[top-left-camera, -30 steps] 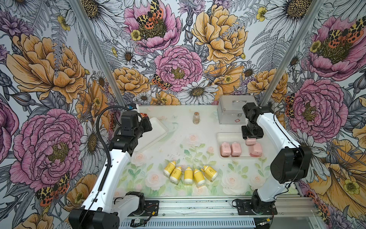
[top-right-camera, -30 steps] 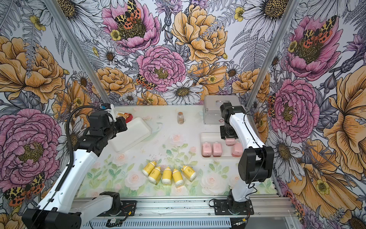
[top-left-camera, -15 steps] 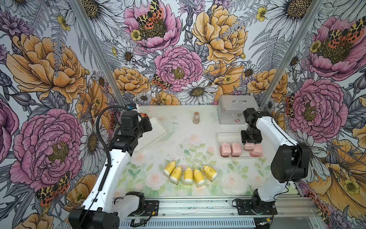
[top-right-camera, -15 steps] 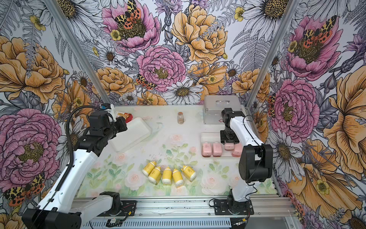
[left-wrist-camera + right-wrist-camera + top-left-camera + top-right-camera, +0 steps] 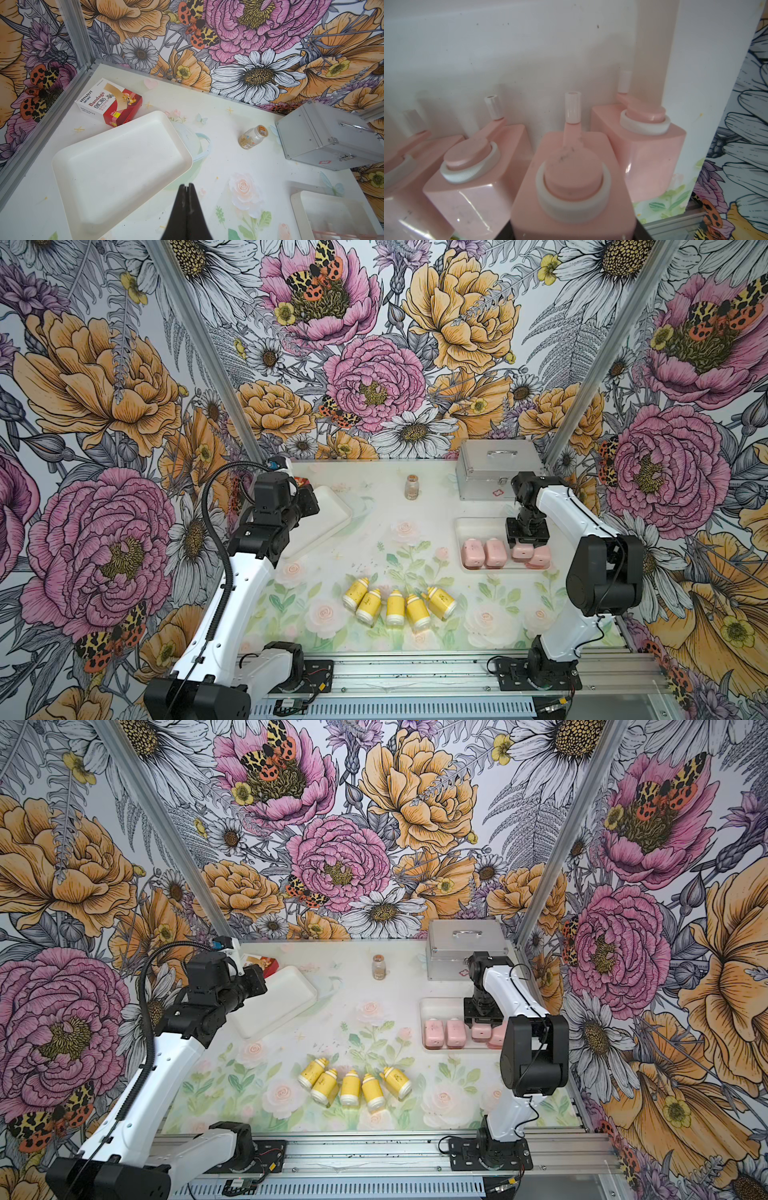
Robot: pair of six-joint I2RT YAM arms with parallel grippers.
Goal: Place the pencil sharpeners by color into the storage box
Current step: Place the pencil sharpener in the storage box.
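Pink, smooth plastic blocks with round white collars are sitting side by side in the white storage box [image 5: 478, 526]. These are the pink sharpeners [image 5: 473, 552]. The right gripper [image 5: 525, 542] is squeezing one pink sharpener [image 5: 571, 187] between its dark jaws, in line with the others. Five yellow sharpeners [image 5: 395, 608], shaped like little bottles with white ends, are lying in a row on the flowery table [image 5: 415, 522], well apart from the box. The left gripper [image 5: 188, 205] is hanging over a smooth white tray [image 5: 124, 166], its thin black jaws pressed together.

Four pink sharpeners [image 5: 473, 552] in white storage box [image 5: 460, 526]; five yellow sharpeners [image 5: 395, 608] side by side outside.
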